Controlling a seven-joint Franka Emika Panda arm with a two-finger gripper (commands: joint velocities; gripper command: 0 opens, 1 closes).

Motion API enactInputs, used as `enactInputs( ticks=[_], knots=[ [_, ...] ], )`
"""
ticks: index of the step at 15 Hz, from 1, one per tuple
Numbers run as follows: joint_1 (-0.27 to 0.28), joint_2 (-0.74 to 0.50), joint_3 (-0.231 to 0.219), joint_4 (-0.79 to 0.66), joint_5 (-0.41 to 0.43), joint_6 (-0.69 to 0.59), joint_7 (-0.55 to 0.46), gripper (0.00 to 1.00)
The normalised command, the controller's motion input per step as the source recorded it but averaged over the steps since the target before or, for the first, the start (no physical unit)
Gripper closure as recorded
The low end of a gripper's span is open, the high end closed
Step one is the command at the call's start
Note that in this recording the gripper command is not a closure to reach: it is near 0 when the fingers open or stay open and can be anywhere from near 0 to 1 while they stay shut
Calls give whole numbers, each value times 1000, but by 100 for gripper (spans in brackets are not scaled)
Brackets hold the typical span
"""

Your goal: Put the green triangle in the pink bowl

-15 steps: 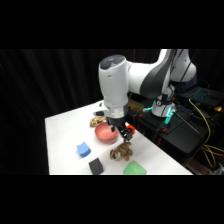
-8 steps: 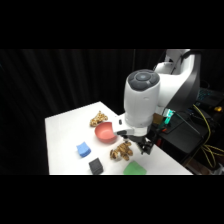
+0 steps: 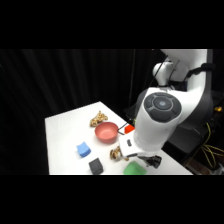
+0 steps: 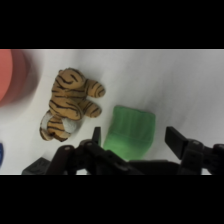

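Listing for you, left to right across the white table [image 3: 65, 130] in the side view:

- Blue block [image 3: 83, 149], near the left edge, untouched.
- Black cube [image 3: 95, 166], at the front edge, just right of the blue block.
- Small striped toy [image 3: 98, 119], toward the back.
- Pink bowl [image 3: 106, 132], mid-table, empty as far as you can see.
- Tiger plush [image 4: 70, 103], lying just beside the bowl; its own place is unchanged.
- Green triangle [image 4: 130, 131], on the table at the front, just right of the tiger, well short of the bowl.
- Small red object [image 3: 129, 128], partly hidden behind the arm.

Change since a second ago: the arm has swung from above the bowl and tiger over to the front right and dropped lower, so the gripper [image 4: 137, 142] now sits over the triangle.

Claw state, wrist view: fingers [image 4: 176, 137] spread wide, one on each side of the green wedge, holding nothing.

Meaning for you: the approach is still under way and the grasp is not yet made. The next step, by my judgement, is a further descent and a close on the wedge, then a lift left to the bowl past the tiger.
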Motion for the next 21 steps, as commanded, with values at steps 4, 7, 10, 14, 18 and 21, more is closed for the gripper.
enactInputs(
  ticks=[4,7,10,14,18,21],
  knots=[
    [8,314,-42,399,-17,-86,-136,0],
    [-36,228,-20,336,54,-89,-213,0],
    [-67,135,16,219,119,-84,-241,0],
    [-62,62,41,104,138,-88,-233,0],
    [-71,34,75,31,152,-109,-240,0],
    [-66,6,70,-18,109,-78,-222,100]
  ],
)
